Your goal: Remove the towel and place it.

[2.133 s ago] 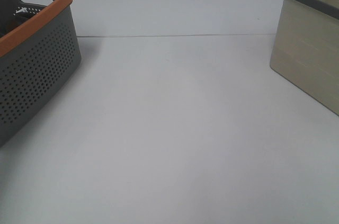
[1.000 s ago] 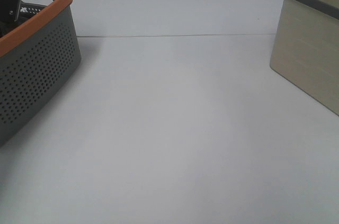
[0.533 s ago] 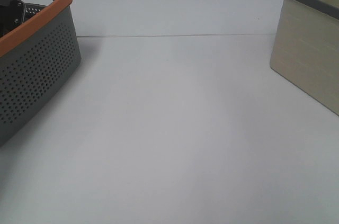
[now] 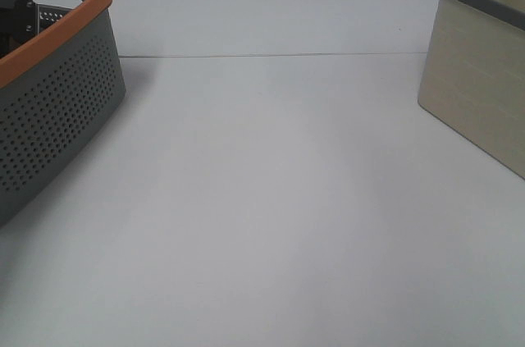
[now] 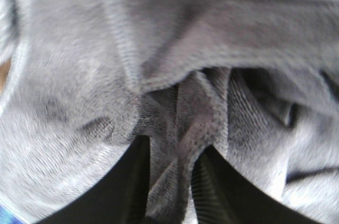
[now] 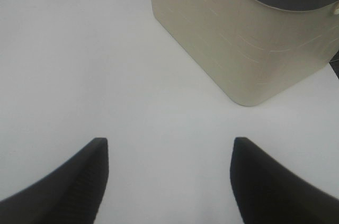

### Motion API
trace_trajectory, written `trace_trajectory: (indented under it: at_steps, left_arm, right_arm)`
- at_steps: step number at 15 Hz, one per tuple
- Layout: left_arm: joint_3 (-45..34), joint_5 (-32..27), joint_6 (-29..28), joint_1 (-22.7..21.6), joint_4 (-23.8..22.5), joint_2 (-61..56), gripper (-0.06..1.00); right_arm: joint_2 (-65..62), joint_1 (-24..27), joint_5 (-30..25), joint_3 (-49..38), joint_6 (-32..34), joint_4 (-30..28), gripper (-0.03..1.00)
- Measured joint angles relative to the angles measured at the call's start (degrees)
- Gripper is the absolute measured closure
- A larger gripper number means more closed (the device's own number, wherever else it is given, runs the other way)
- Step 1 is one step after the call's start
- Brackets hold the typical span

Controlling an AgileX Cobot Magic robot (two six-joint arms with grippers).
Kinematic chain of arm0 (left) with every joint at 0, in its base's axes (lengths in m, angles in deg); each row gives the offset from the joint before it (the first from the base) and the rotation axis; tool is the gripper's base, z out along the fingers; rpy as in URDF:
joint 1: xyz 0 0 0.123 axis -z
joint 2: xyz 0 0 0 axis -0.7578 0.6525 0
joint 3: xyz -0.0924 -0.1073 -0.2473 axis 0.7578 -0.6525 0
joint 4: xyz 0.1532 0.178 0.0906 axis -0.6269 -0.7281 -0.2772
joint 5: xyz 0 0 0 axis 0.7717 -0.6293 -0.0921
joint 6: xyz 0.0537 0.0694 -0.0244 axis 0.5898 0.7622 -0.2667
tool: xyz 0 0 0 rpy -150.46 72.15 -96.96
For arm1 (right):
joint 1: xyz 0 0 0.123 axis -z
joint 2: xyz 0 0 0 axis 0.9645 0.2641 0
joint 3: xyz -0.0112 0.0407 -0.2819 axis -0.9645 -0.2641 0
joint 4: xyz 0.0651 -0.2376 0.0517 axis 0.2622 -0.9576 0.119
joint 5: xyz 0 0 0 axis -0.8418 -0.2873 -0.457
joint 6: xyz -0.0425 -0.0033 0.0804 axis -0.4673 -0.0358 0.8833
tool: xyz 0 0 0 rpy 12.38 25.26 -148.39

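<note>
The towel sits at the left gripper, one fold pinched in its narrow jaws, inside the grey basket at upper left; the right gripper gapes empty, well apart.

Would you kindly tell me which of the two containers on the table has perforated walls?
The grey basket with the orange rim, at the left of the high view; the beige bin at the right has solid walls.
</note>
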Motion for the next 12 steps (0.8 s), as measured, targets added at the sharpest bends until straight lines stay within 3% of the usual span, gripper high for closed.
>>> trace_trajectory:
  at_steps: [2, 3, 4, 9, 12]
  left_arm:
    - [0.0, 0.0, -0.74, 0.0, 0.0, 0.0, 0.69]
    - [0.0, 0.0, -1.03, 0.0, 0.0, 0.0, 0.86]
    - [0.0, -0.29, -1.32, 0.0, 0.0, 0.0, 0.93]
    - [1.38, -5.9, -11.0, 0.0, 2.23, -3.95, 0.94]
    - [4.76, -14.15, -17.36, 0.0, 6.53, -11.57, 0.94]
  right_arm:
    - [0.0, 0.0, 0.0, 0.0, 0.0, 0.0, 0.38]
    - [0.0, 0.0, 0.0, 0.0, 0.0, 0.0, 0.38]
    - [0.0, 0.0, 0.0, 0.0, 0.0, 0.0, 0.38]
    - [0.0, 0.0, 0.0, 0.0, 0.0, 0.0, 0.38]
    - [0.0, 0.0, 0.0, 0.0, 0.0, 0.0, 0.38]
